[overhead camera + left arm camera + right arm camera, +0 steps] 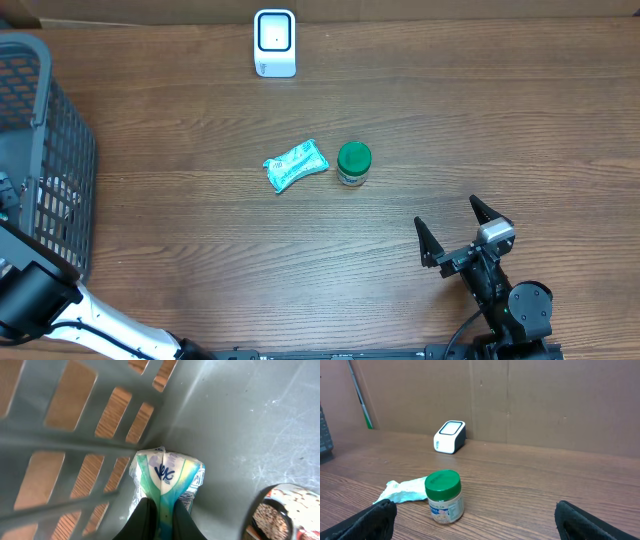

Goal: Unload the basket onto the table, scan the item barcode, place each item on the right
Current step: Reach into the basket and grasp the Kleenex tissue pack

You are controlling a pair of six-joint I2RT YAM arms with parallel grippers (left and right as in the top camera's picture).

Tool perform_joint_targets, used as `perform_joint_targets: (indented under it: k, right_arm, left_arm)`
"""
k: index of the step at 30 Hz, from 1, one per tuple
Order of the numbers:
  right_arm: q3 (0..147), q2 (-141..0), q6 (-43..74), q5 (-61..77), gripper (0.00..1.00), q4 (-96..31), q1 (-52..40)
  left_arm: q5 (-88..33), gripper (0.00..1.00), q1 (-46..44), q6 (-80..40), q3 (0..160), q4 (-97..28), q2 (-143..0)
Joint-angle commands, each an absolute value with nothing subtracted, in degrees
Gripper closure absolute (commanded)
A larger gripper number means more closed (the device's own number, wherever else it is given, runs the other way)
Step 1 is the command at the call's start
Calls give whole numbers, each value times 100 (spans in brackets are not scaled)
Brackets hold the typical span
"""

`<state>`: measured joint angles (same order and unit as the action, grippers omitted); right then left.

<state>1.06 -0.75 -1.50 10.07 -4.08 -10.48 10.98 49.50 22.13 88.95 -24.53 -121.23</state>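
Left fingers (pixel 159 512): pinched shut on packet (pixel 168 476) inside basket (pixel 250 420).
Right fingers (pixel 447 214): spread wide, empty, near right.
Lift: judged best straight up, clear of basket wall; then face packet to scanner (pixel 274 42).

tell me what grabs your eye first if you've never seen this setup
The grey basket at the table's left edge, where the left gripper is shut on a blue-and-green pouch in a bottom corner. Mid-table, a green-lidded jar stands beside a pale green packet, with the white scanner at the far edge. The right gripper hangs wide open at the near right.
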Motion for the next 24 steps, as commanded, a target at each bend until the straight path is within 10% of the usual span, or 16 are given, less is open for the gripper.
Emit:
perform_joint_targets:
  k: [1, 24]
  right_arm:
    - [47, -56, -137, 947, 0, -390, -1004]
    - [47, -56, -137, 947, 0, -390, -1004]
  left_arm:
    - [1092, 96, 4875, 1435, 9183, -2585, -11609]
    - [1072, 96, 3514, 261, 9594, -3566, -8687]
